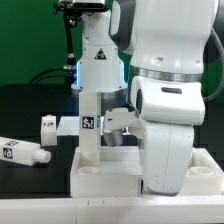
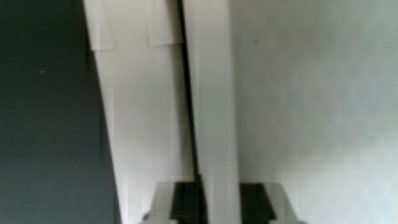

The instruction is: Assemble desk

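Gripper, closed narrowly on the tabletop's front rim, should open and let go of it next.

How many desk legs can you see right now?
3. An upright leg stands on the tabletop; a far-left leg lies on the table; a third leg lies to the left of the upright one. Others may be hidden behind the arm.
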`<state>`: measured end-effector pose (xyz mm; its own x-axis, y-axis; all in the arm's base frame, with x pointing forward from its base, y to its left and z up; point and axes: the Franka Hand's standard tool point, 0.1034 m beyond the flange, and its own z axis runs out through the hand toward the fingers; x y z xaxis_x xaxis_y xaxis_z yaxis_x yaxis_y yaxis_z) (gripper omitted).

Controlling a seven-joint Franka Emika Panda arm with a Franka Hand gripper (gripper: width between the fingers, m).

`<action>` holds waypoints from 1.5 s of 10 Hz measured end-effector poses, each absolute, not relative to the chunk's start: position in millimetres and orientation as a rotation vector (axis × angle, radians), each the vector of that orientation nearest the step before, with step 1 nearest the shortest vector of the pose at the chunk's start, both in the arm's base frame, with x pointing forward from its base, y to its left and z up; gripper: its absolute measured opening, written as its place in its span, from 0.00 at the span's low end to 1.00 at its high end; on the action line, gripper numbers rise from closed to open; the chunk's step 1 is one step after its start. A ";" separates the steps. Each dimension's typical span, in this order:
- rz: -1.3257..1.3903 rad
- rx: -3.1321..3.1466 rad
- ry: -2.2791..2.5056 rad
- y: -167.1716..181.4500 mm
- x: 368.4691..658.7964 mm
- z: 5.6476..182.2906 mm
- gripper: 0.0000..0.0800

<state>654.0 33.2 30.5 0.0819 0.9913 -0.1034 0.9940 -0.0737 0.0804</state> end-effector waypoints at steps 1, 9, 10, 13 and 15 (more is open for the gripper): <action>-0.026 2.190 2.051 32.9 655.4 30.2 0.07; -0.011 2.247 1.960 19.1 654.2 87.0 0.79; 0.014 2.351 1.826 19.8 657.2 90.6 0.81; 0.016 2.530 1.590 17.1 654.7 87.4 0.81; -0.047 2.625 1.477 -11.2 649.0 123.4 0.81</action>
